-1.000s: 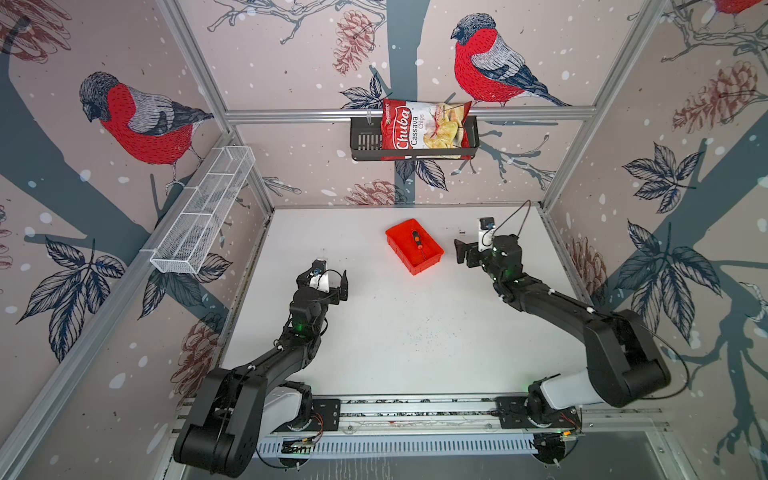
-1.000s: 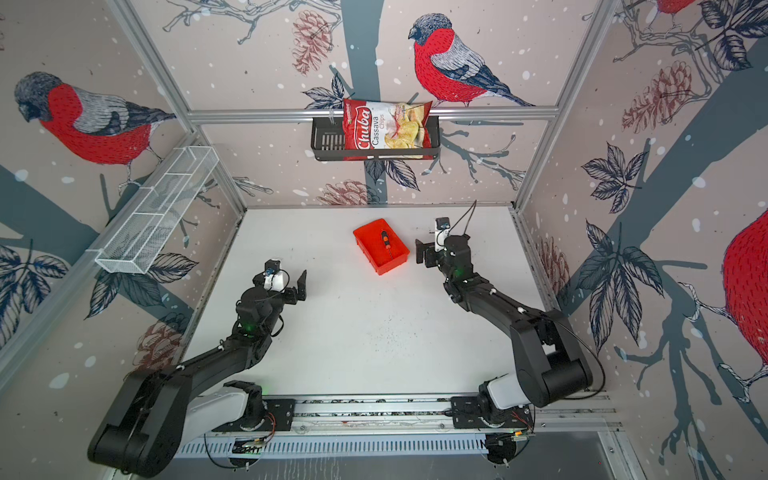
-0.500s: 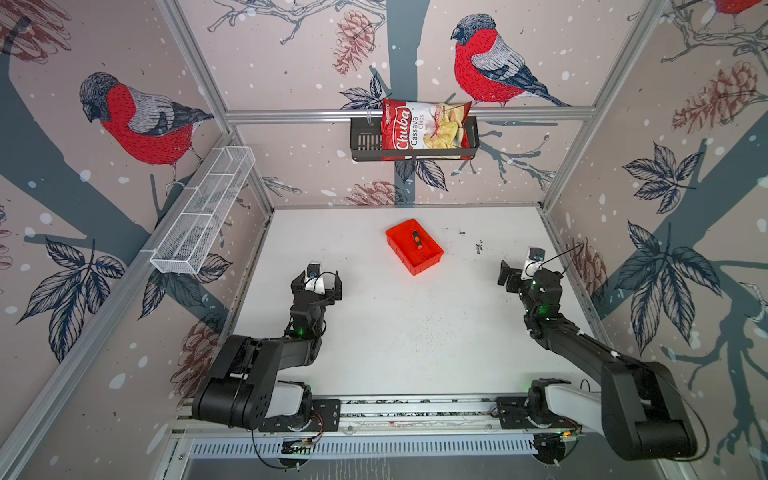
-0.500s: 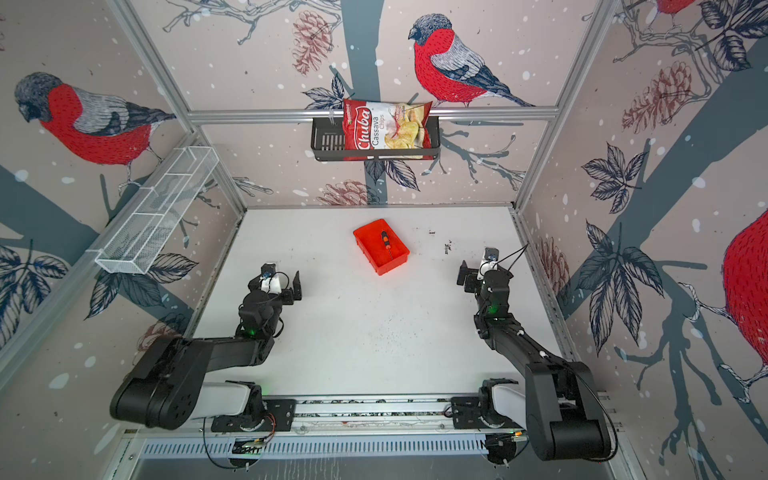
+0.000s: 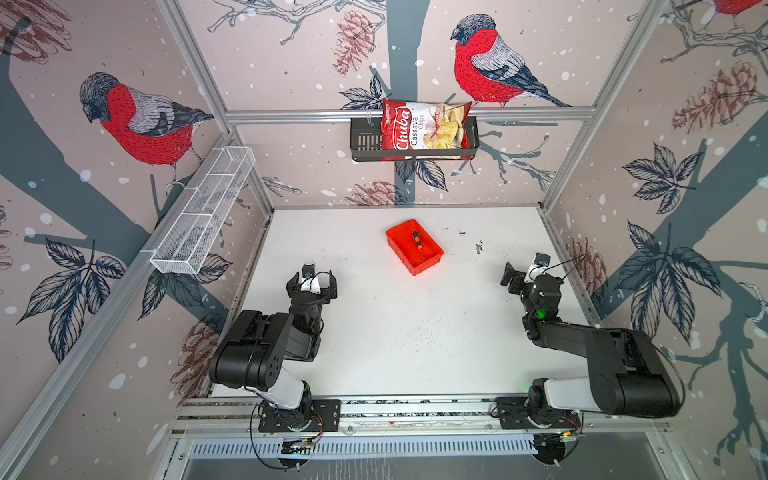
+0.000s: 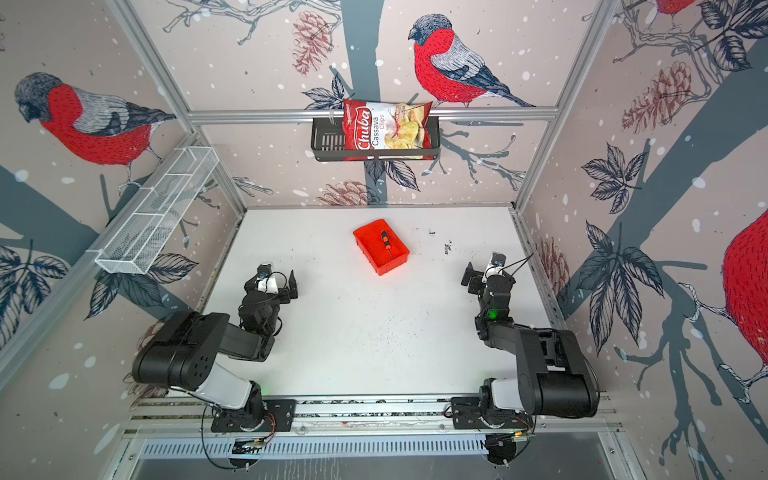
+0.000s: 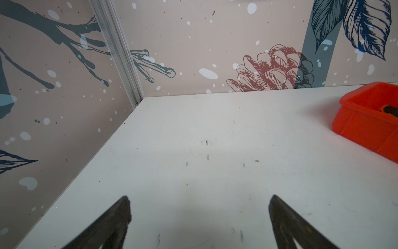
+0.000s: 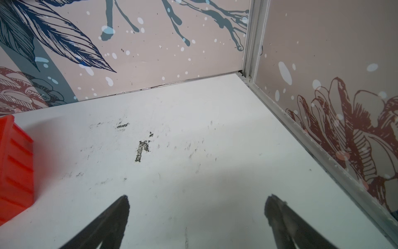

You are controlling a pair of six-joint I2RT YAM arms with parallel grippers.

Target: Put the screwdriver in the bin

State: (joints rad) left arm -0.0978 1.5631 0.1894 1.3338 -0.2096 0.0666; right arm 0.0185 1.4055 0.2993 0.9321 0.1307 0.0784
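Screwdriver (image 5: 417, 241) lies flat inside the bin (image 5: 427, 264), toward 12 o'clock on the bench (image 5: 415, 340). I judge placement done, which is why left gripper (image 5: 312, 278) (9 o'clock) and right gripper (image 8: 197, 199) (3 o'clock) hang clear, jaws released, empty.

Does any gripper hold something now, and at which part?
Nothing is held. The left gripper and right gripper are open and empty; the screwdriver lies in the bin.

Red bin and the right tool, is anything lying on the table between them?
Nothing but bare white table with some dark scuff marks lies between the bin and the right tool. The right wrist view shows it best.
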